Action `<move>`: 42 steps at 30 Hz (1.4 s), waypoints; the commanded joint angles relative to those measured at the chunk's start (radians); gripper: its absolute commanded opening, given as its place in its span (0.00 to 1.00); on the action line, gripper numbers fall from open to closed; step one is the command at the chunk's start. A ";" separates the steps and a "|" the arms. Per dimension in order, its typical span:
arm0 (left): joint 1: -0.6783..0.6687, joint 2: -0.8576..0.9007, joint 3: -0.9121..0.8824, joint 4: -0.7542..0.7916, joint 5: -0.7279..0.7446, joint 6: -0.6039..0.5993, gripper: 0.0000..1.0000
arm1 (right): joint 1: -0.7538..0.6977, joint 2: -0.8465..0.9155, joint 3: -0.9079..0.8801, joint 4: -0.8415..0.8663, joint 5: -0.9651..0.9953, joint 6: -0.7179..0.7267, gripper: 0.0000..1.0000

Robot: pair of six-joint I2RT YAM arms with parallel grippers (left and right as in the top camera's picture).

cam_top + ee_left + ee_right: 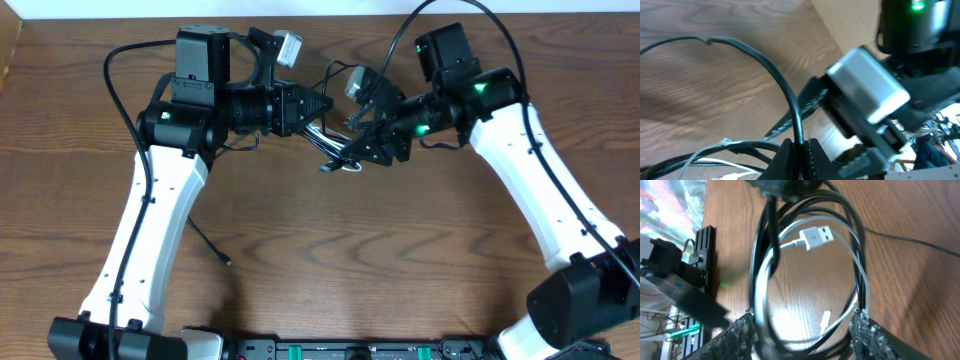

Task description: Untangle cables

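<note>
The black cable (788, 95) and the white cable (860, 275) are coiled together and held up between the two arms. My left gripper (800, 152) is shut on a strand of the black cable, at the top middle of the overhead view (322, 105). My right gripper (805, 335) is open wide, and the coil's loops span from one finger to the other. The white cable's USB plug (815, 236) and its small plug (825, 322) hang inside the coil. In the overhead view the right gripper (362, 148) is at the bundle (338, 152).
A loose tail of the black cable (207, 240) trails over the wooden table (380, 260) by the left arm and ends near the front. The right arm's silver wrist camera (867, 90) is close in front of the left gripper. A rail (340, 350) lines the front edge.
</note>
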 commanded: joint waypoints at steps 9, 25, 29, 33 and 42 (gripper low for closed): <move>0.002 0.000 0.005 0.005 0.060 -0.010 0.07 | 0.002 0.052 0.005 0.026 -0.076 -0.023 0.42; 0.002 0.000 0.005 -0.049 -0.450 -0.192 0.07 | -0.068 0.026 0.009 0.065 -0.027 0.272 0.01; 0.002 0.000 0.005 -0.091 -0.643 -0.228 0.07 | -0.119 -0.036 0.009 0.087 -0.002 0.340 0.01; 0.002 0.000 0.004 -0.111 -0.728 -0.228 0.07 | -0.145 -0.111 0.009 0.102 0.055 0.409 0.01; 0.002 0.000 0.004 -0.119 -0.737 -0.227 0.07 | -0.157 -0.251 0.008 0.100 0.275 0.550 0.01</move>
